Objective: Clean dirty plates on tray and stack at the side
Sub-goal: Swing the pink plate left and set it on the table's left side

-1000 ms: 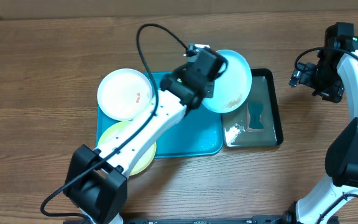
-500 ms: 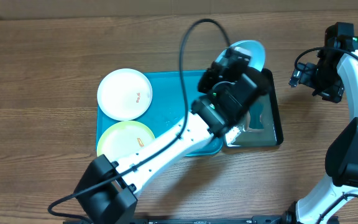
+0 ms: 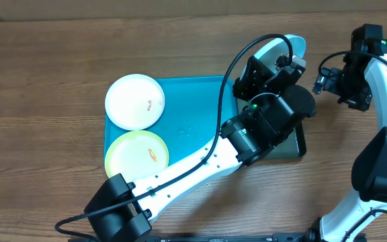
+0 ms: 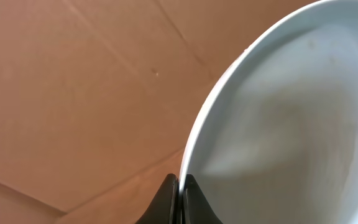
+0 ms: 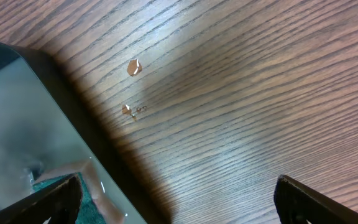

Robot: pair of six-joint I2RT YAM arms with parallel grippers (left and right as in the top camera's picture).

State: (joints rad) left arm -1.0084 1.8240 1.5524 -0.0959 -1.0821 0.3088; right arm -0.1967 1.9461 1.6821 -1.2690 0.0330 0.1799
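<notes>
Swung rightward off the teal tray [image 3: 193, 134], the left claw [image 4: 179, 186] now pinches the thin rim of the smooth pale cyan plate [image 4: 291, 124], tilted above the glossy black tray's [image 3: 299, 141] far end. The round white plate [image 3: 134, 101] and yellow-green plate [image 3: 136, 153] sit at the teal tray's left end. The right claw [image 5: 179, 202] hangs spread over the grained wooden worktop [image 3: 46, 67], with water drops [image 5: 133, 67] below it.

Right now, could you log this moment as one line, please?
left gripper: shut on cyan plate, tilted | right gripper: open over table | white plate, yellow-green plate: on teal tray
</notes>
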